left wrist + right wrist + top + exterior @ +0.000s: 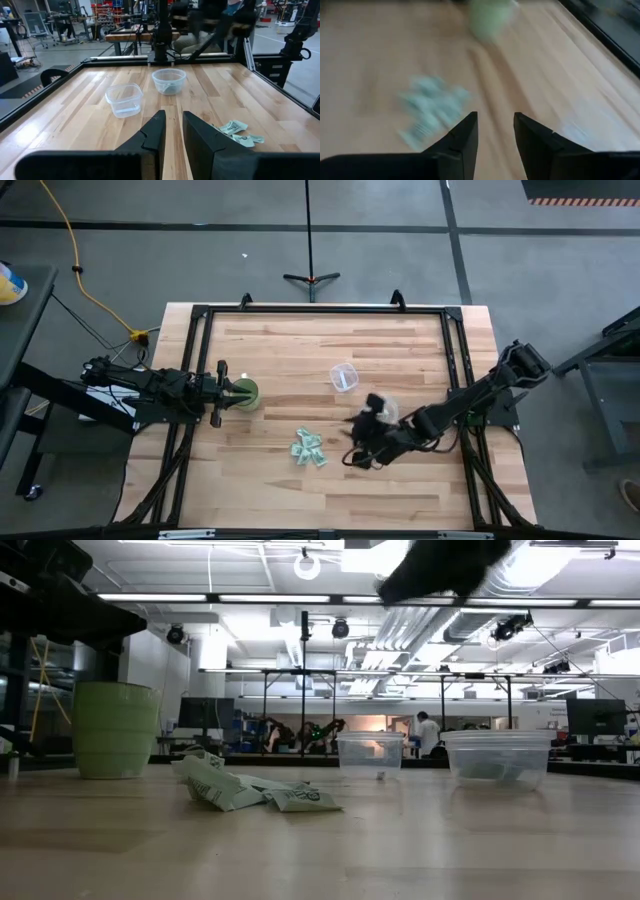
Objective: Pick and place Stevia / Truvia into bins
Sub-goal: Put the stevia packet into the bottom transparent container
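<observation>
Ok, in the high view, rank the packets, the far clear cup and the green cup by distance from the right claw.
1. Packets, just to the left of the right claw.
2. Clear cup, toward the table's far edge.
3. Green cup, far left, at the left claw.

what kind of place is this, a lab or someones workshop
Most likely a robotics lab or large workshop hall: a framed wooden table on a bare concrete floor, exposed ceiling ducts and strip lights, and more workbenches and equipment in the background.

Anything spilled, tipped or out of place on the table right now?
Nothing stands out. The crinkled pale green sweetener packets lie in one loose heap on the wooden table; both clear plastic cups and the solid green cup stand upright.
</observation>
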